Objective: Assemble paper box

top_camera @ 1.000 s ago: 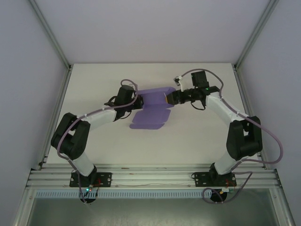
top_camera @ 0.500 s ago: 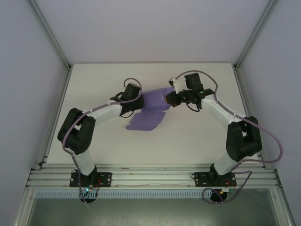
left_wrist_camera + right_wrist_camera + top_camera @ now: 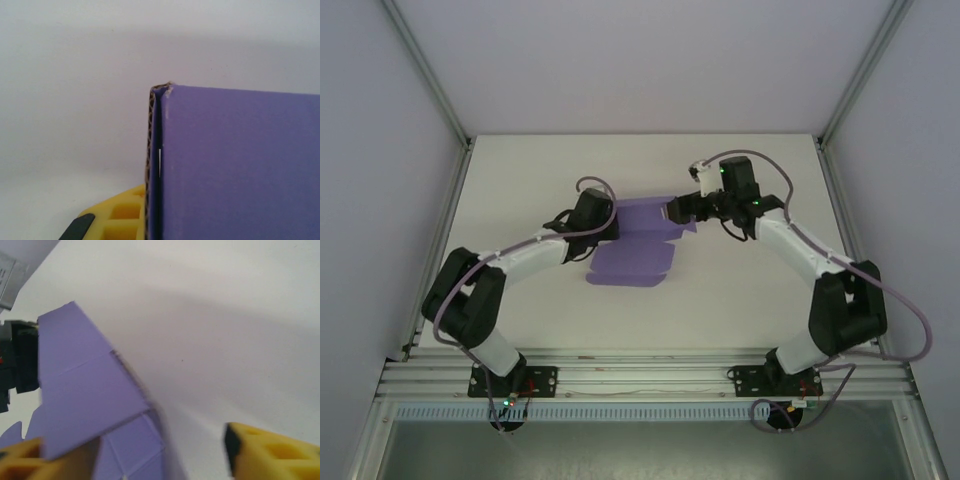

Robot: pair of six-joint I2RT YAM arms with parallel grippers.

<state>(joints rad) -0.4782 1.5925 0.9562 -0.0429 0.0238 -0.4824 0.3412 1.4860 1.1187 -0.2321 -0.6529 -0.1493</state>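
Note:
The paper box (image 3: 633,255) is a purple die-cut card sheet, partly folded, in the middle of the white table (image 3: 740,290). My left gripper (image 3: 616,222) is shut on its left edge. In the left wrist view the card (image 3: 240,165) stands edge-on against one yellow finger (image 3: 117,212); the other finger is hidden behind it. My right gripper (image 3: 672,211) is at the sheet's upper right corner. Its yellow fingers stand wide apart, open (image 3: 134,442), and a card panel (image 3: 85,385) lies over the left finger (image 3: 20,460).
Aluminium frame posts (image 3: 440,110) and white walls enclose the table on three sides. A metal rail (image 3: 640,375) carrying both arm bases runs along the near edge. Bare table lies around the sheet, in front and behind.
The sheet has dropped lower and lies flatter toward the front left. The left arm has swung down and left with it. The right gripper has stayed at the sheet's corner.

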